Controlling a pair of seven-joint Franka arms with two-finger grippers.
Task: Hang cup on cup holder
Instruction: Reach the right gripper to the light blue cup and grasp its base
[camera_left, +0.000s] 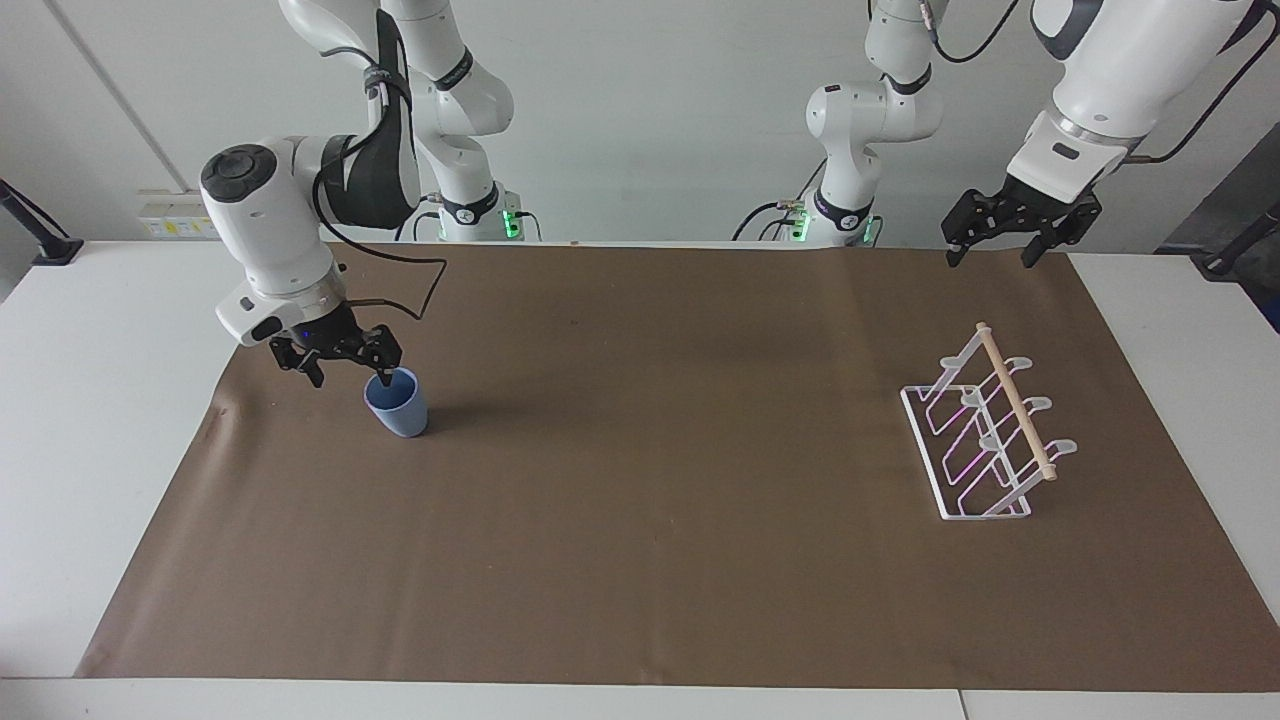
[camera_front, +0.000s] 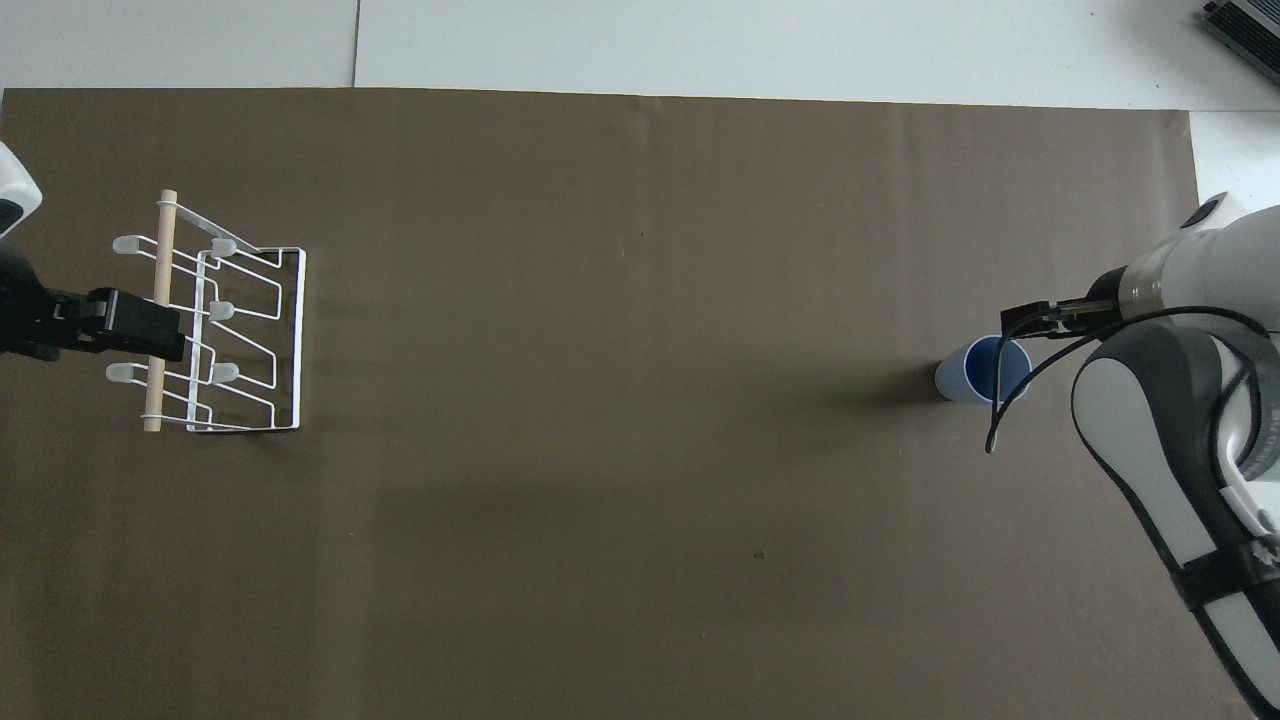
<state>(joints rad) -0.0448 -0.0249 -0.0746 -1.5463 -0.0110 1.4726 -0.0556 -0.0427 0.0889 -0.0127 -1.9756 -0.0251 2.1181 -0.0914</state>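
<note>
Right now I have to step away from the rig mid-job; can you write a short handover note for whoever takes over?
Right gripper: open, coming down, still well above the light-blue cup; nothing gripped.
Left gripper: open, empty, waiting up over the edge of the brown mat at the left arm's end of the table.
Cup: upright on the mat, toward the right arm's end.
Cup holder: white wire rack with a wooden rod, on the mat at the left arm's end, nothing hanging on it.
Done: nothing yet, approach to the cup under way.
Left: grip the cup, lift it, carry it to the cup holder, hang it.
</note>
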